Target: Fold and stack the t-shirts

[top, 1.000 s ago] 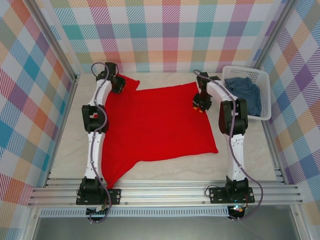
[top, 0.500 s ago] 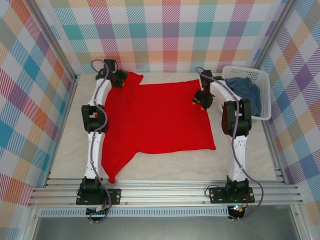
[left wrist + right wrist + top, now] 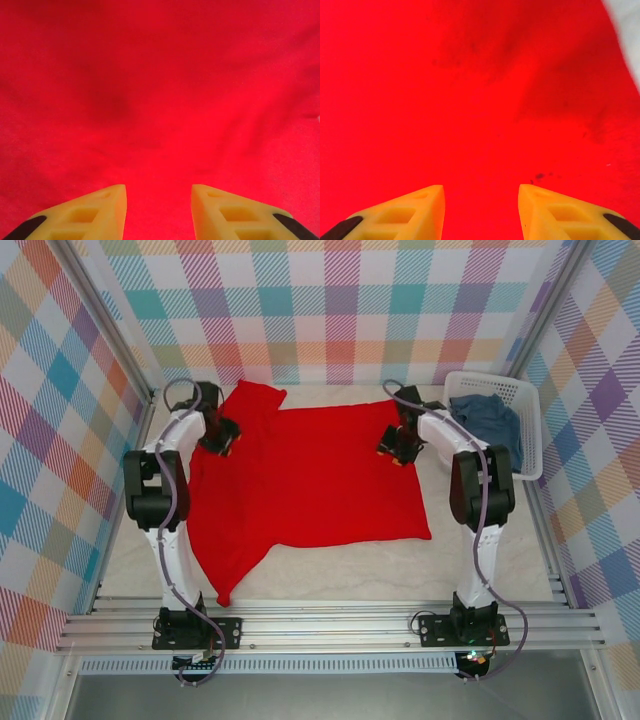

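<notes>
We note both arms' jaws now spread and pinching nothing, having let go of the red t-shirt (image 3: pixel 310 480), which lies flatter than before on the worktop (image 3: pixel 340 575), so we judge it ready for folding.

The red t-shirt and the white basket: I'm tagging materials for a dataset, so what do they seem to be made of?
The red t-shirt looks like soft matte knit cloth, probably cotton: it lies limp with shallow wrinkles and no shine. The basket looks like rigid, smooth white plastic, judging by its moulded lattice walls and crisp rim.
</notes>
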{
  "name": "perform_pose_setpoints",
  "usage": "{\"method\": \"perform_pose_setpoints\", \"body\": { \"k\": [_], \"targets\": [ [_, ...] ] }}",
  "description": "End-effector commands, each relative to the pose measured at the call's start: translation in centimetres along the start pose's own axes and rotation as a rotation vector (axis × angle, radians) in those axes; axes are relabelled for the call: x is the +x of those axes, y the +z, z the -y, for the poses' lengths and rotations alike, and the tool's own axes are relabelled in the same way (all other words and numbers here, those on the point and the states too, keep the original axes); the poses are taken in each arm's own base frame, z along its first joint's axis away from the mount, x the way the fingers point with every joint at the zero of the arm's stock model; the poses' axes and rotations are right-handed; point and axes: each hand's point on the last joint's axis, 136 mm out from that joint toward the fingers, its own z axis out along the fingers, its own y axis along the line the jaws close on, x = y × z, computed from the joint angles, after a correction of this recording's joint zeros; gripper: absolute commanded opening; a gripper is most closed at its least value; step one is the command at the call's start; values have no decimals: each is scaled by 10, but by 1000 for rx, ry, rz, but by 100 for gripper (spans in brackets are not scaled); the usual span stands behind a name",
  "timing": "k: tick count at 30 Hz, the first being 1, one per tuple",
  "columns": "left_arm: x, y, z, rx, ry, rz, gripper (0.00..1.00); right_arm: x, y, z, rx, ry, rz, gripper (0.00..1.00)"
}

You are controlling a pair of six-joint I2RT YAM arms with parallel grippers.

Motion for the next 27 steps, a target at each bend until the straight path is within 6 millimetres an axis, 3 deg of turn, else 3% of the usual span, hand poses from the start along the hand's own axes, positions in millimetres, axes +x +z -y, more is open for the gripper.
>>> {"method": "perform_pose_setpoints", "body": {
  "k": [1, 8, 13, 16, 19, 23, 25, 27],
  "targets": [
    [1, 27, -21, -56, -32, -17, 38, 6, 23, 4, 11, -3, -44, 42],
    [-23, 68, -28, -96, -2, -22, 38, 2, 59, 13, 79, 0, -106, 42],
    [-59, 81, 16, 14, 74, 19, 39, -17, 76, 2, 48, 3, -116, 43],
    [-72, 74, 46, 84, 115, 33, 45, -30, 75, -14, 8, -44, -108, 44],
    [-76, 32, 68, 75, 175, 95, 52, -45, 47, -35, -55, -108, -27, 48],
    [-64, -55, 48, -77, 220, 248, 54, -57, -18, -51, -100, -134, 105, 53],
    [-36, -84, 33, -76, 256, 276, 52, -51, -42, -52, -116, -127, 138, 54],
    [14, -100, 13, -87, 334, 241, 44, -39, -61, -50, -138, -110, 148, 52]
  ]
}}
